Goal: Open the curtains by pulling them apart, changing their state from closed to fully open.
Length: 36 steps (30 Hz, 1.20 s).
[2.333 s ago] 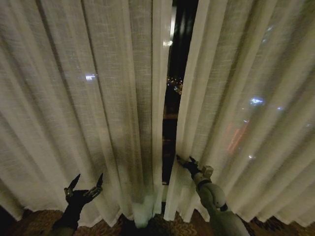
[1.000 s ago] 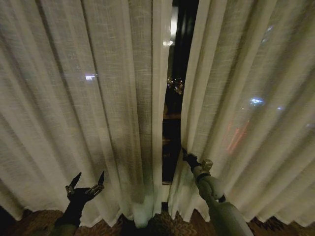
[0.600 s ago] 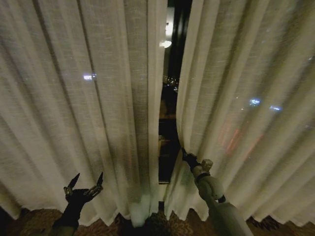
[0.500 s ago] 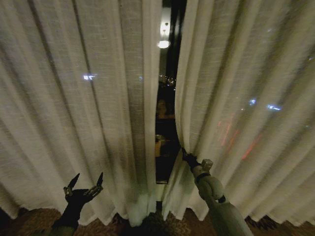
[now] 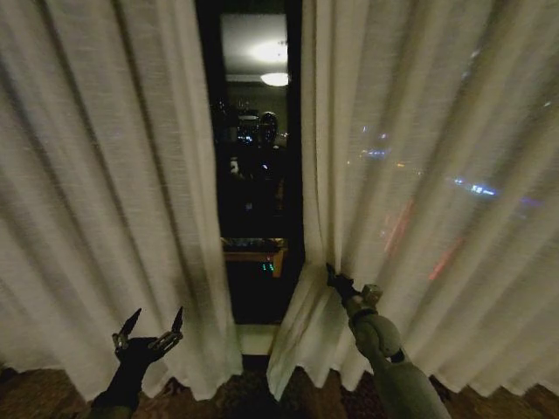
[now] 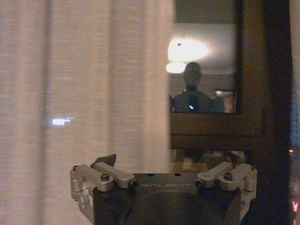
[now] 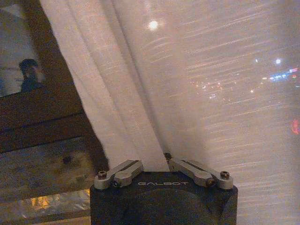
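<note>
So right now I'm holding the right pincer (image 5: 334, 275) clamped down on the inner edge of the right curtain panel (image 5: 419, 175), well above the hem; in the right wrist view a fold of that fabric is pinched between the closed fingers (image 7: 126, 169). The left pincer (image 5: 150, 327) is hanging low in front of the left curtain panel (image 5: 96, 175) with its fingers spread wide and nothing in them, just short of the cloth as far as I can tell. The two panels are hanging apart with a dark strip of window (image 5: 253, 175) showing between them, so I'm reckoning we're partway there, definitely not fully open. For doing this step well, I'm thinking the trick is dragging the held edge sideways out to the right while keeping the grip firm, not yanking downward, since sheer stuff like this is probably slippery and could pop out of the fingers or strain the rail up top. Keeping the pull level and steady should let the pleats bunch up neatly. The left panel is going to need the same treatment going the other way. Only writing I'm reading anywhere is "GALBOT" stamped on both pincer bodies in the wrist views.
</note>
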Available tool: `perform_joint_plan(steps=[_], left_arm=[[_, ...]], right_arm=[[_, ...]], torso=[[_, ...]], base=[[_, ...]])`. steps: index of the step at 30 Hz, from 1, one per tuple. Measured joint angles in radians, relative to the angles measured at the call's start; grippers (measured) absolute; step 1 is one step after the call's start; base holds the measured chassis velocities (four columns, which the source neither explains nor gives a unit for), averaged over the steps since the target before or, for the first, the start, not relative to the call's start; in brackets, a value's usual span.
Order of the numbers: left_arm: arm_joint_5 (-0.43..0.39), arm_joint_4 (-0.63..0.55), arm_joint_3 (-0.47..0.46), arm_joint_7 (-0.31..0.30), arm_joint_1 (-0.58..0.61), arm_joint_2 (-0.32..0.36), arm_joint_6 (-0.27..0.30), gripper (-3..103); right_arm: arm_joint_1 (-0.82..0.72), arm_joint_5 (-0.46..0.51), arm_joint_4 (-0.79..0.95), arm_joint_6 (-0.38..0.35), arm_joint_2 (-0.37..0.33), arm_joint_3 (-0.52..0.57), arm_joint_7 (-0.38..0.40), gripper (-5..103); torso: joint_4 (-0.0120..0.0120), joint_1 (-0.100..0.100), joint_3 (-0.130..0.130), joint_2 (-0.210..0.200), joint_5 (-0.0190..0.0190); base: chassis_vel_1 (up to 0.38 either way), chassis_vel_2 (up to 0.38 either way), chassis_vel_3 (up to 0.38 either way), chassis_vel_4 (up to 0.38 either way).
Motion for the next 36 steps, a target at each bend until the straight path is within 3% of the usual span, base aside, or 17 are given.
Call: perform_joint_plan(steps=[36], left_arm=[[-0.001,0.009,0.005,0.001,-0.022,0.000,0.003,100]], right_arm=[[-0.052,0.001,0.033,0.002,-0.007,0.044,-0.001,0]], torso=[[0.0001,0.000,0.000,0.000,0.0002]], base=[[-0.356,-0.354,0.350,0.350]])
